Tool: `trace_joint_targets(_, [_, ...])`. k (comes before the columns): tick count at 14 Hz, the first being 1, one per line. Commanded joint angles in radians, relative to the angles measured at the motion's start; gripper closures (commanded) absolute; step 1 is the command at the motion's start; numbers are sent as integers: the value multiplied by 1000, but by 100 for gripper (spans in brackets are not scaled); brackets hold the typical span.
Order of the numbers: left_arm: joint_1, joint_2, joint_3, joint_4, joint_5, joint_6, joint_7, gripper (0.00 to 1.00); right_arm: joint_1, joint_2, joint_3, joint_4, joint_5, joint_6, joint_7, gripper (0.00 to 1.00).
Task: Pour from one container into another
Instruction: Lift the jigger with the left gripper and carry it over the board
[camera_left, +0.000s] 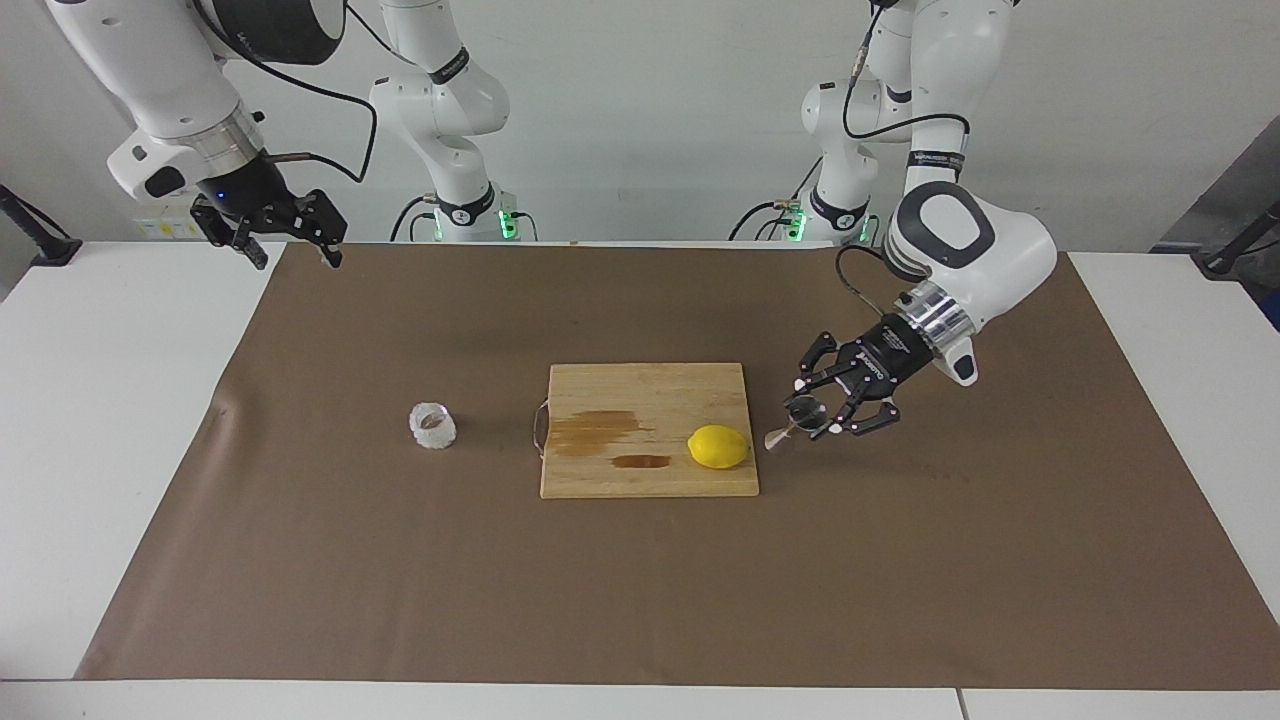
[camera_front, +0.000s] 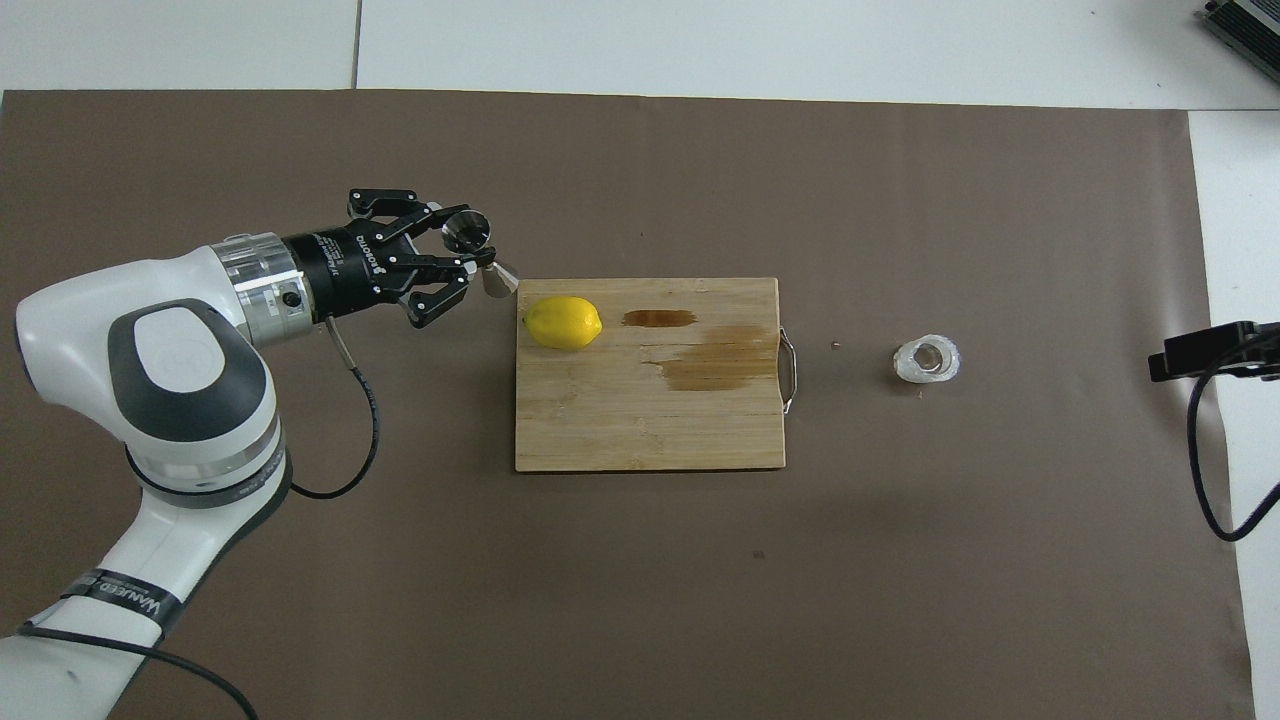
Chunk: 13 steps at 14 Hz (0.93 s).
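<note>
Jigger (camera_left: 795, 425) is pinched, tilted, in left gripper (camera_left: 812, 420) above brown mat just beside cutting board (camera_left: 648, 470). Glass cup (camera_left: 432, 425) is set beside board's handle end. Right gripper (camera_left: 290, 245) is held spread, waiting.

Between the left gripper (camera_left: 815, 420) with its jigger (camera_left: 793, 424) and the glass cup (camera_left: 432, 426) lie the cutting board (camera_left: 650, 385) and the lemon (camera_left: 718, 446).
</note>
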Motion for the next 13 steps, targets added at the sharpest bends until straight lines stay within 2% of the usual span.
trace_joint_targets(1, [-101, -5, -35, -6, -122, 187, -32, 100, -12, -5, 13, 6, 0, -20, 13, 0])
trace_joint_targets(4, [-236, 4, -37, -3, -251, 363, -31, 100, -13, -5, 13, 4, 0, -18, 13, 0])
trace_joint_targets(7, [-342, 69, -45, 57, -268, 483, -29, 100, -13, -5, 13, 4, 0, -20, 13, 0])
trace_joint_targets(9, [-356, 157, -98, 136, -271, 546, -29, 100, -13, -5, 14, 4, 0, -20, 13, 0])
trace_joint_targets(13, [-373, 257, -151, 229, -259, 589, -25, 100, -13, -5, 13, 4, 0, -20, 13, 0])
